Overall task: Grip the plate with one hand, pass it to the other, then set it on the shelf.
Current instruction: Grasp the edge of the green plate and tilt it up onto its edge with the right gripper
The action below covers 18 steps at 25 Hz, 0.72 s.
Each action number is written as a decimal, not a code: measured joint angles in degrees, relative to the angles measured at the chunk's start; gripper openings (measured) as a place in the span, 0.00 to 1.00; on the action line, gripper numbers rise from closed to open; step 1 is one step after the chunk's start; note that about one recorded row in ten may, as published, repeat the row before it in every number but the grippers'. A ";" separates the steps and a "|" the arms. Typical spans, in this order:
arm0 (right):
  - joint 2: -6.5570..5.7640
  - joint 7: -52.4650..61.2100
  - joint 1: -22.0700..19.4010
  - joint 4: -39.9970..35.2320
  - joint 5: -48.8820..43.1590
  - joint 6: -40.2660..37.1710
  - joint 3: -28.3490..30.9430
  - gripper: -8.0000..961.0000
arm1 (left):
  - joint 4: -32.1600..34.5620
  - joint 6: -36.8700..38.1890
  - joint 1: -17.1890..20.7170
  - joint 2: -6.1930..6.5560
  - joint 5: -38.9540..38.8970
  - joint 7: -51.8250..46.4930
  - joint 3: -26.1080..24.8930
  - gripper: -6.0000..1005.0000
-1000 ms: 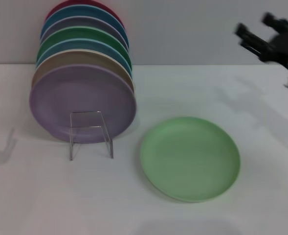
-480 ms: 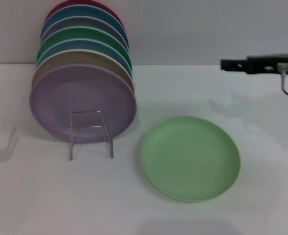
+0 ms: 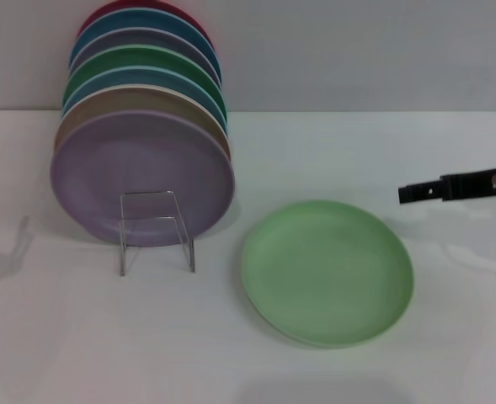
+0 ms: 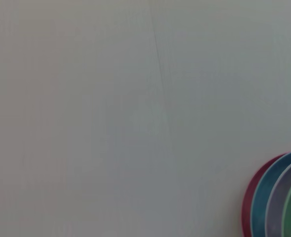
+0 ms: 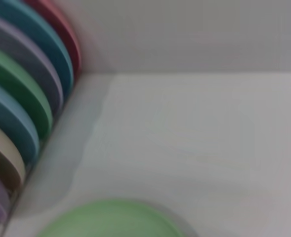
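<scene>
A plain grey wall backs a white worktop [image 3: 332, 151] on which every item stands. The largest grouping is the row of upright plates [image 3: 142, 126] at the robot's left, fronted by a lilac plate [image 3: 142, 178], held in the shelf [image 3: 157, 231], whose metal wire bracket stands against the lilac plate's lower face. The plate [image 3: 327, 271], light mint green, lies flat on the worktop, just beside the shelf toward the robot's right and apart from it. The right pincer [image 3: 409, 194] extends level from the right edge, above the worktop beyond the plate's far right rim, holding nothing; seen edge-on, its opening cannot be judged. The left pincer is not visible. Step in hand, by judgement: approach for the first grasp. The next move calls for lowering to the rim and closing the fingers on its edge.
</scene>
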 joint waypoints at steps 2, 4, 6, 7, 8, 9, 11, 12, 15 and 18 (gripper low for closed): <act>0.08 -0.03 0.56 -0.78 -0.99 0.33 -0.02 0.83 | 0.00 0.00 0.00 0.00 0.00 0.00 0.00 0.81; 0.17 -0.23 1.62 -2.47 -2.27 0.69 -0.14 0.82 | 0.00 0.00 0.00 0.00 0.00 0.00 0.00 0.81; 0.17 -0.50 2.67 -4.63 -2.61 0.66 -0.30 0.82 | 0.00 -0.01 0.01 0.00 0.02 0.00 0.00 0.81; 0.17 -0.77 3.36 -6.09 -2.63 0.53 -0.32 0.82 | 0.00 -0.01 0.01 0.00 0.03 0.00 0.00 0.81; 0.11 -0.97 3.96 -7.38 -2.64 0.37 -0.32 0.81 | 0.00 -0.01 0.02 0.00 0.04 0.00 0.01 0.81; 0.06 -1.14 4.58 -8.67 -2.65 0.24 -0.35 0.81 | 0.00 -0.01 0.02 0.00 0.04 0.00 0.04 0.81; -0.07 -1.37 5.93 -11.33 -2.98 -0.06 -0.57 0.80 | 0.00 -0.01 0.04 0.00 0.06 0.00 0.07 0.81; -0.12 -1.43 6.40 -12.08 -3.14 -0.14 -0.65 0.80 | 0.00 -0.01 0.04 0.00 0.07 0.00 0.08 0.81; -0.13 -1.59 7.16 -13.22 -3.52 -0.40 -0.84 0.79 | 0.00 -0.01 0.05 0.00 0.09 0.00 0.09 0.81; -0.14 -1.58 7.41 -13.46 -3.77 -0.55 -1.20 0.79 | 0.00 -0.01 0.05 0.00 0.11 0.00 0.09 0.81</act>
